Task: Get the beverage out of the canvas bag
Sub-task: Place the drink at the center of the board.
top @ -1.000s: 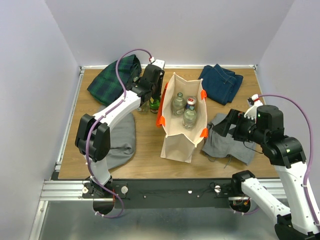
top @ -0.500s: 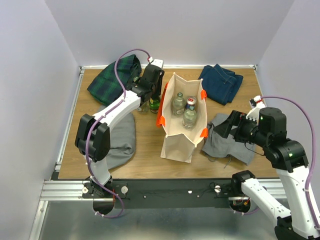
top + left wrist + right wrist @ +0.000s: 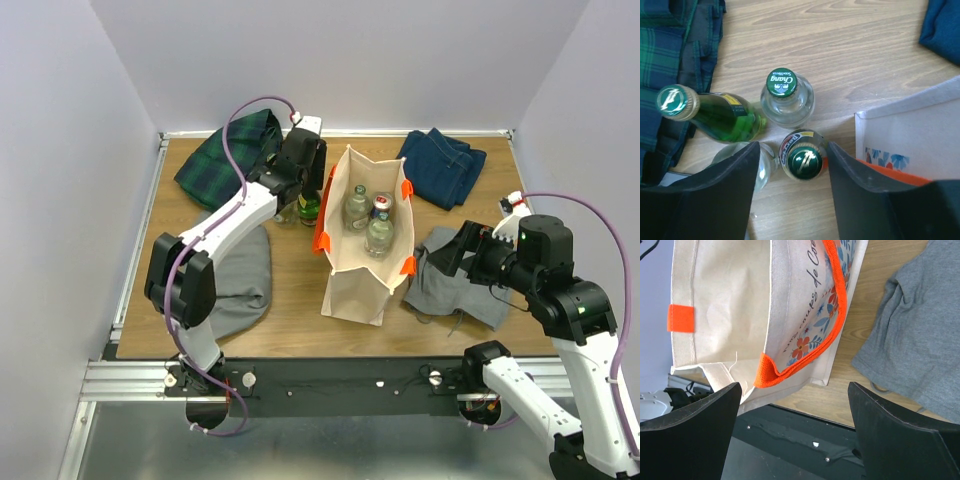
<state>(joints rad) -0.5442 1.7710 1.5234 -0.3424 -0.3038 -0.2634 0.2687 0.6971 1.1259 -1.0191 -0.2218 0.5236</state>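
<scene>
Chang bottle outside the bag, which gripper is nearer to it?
Left. The left gripper hovers right by the Chang bottle, left of the canvas bag; the right gripper sits across the bag, near the grey cloth.

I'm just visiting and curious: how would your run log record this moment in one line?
left gripper: open around green-capped bottle on table | right gripper: open, beside canvas bag | bag: three drinks inside

The wooden tabletop [image 3: 295, 270] carries the upright canvas bag [image 3: 355, 285], bottles [image 3: 787, 100] just beside it, a plaid cloth [image 3: 215, 160], a denim cloth [image 3: 445, 168] and two grey cloths [image 3: 245, 275].
</scene>
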